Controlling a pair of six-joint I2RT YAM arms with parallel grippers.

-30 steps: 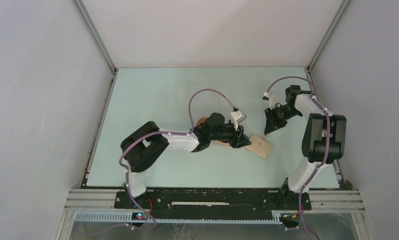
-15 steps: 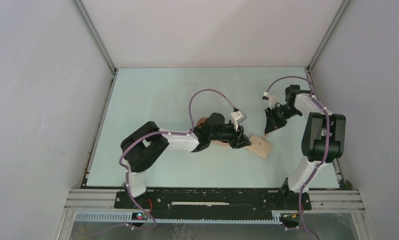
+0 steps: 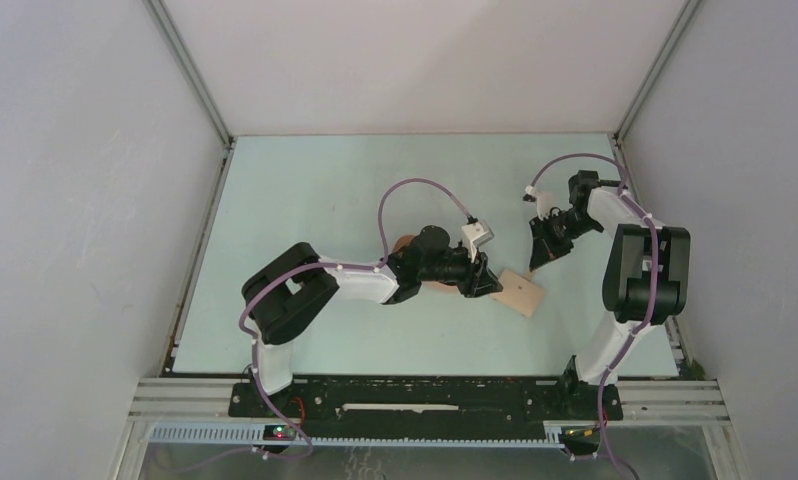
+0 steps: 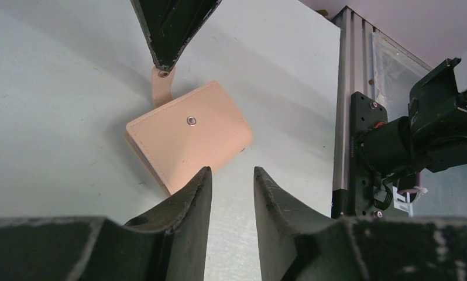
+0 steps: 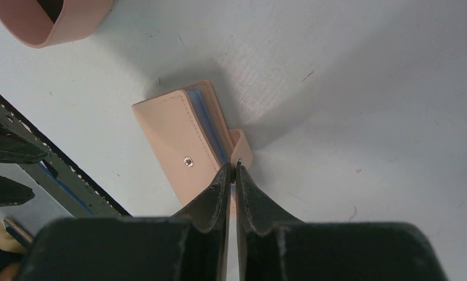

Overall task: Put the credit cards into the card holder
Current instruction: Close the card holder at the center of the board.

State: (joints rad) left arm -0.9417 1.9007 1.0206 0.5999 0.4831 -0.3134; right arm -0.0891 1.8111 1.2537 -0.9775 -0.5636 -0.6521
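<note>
Card holder [image 3: 520, 293] lies closed on bench [image 3: 315, 200], right of centre, between both arms; same spot as a second ago. Blue card [image 5: 205, 120] edge shows inside the fold. Right end effector [image 5: 232, 170] nearly pressed together, pinching the holder's strap tab [image 5: 243, 149]. Left end effector [image 4: 232, 175] spread, empty, just beside the holder's near corner. Arm poses barely changed from overhead.
</note>
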